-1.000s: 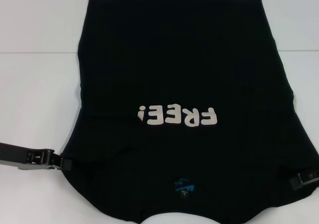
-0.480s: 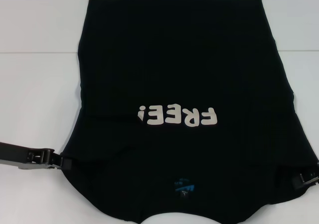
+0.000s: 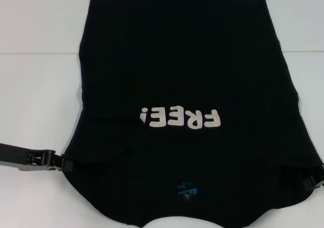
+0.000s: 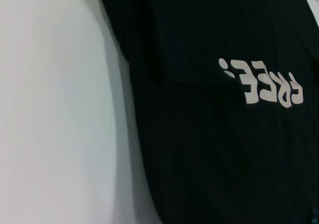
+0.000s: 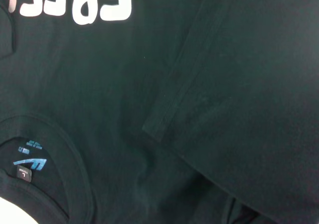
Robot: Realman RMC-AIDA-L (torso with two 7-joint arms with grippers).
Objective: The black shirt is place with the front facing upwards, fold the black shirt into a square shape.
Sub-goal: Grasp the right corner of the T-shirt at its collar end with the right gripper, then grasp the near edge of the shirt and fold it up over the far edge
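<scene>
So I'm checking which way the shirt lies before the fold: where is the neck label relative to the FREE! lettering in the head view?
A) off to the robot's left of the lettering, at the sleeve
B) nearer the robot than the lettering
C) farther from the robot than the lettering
B: the blue neck label sits below the FREE! lettering on the black shirt, at the collar edge closest to the robot.
</scene>
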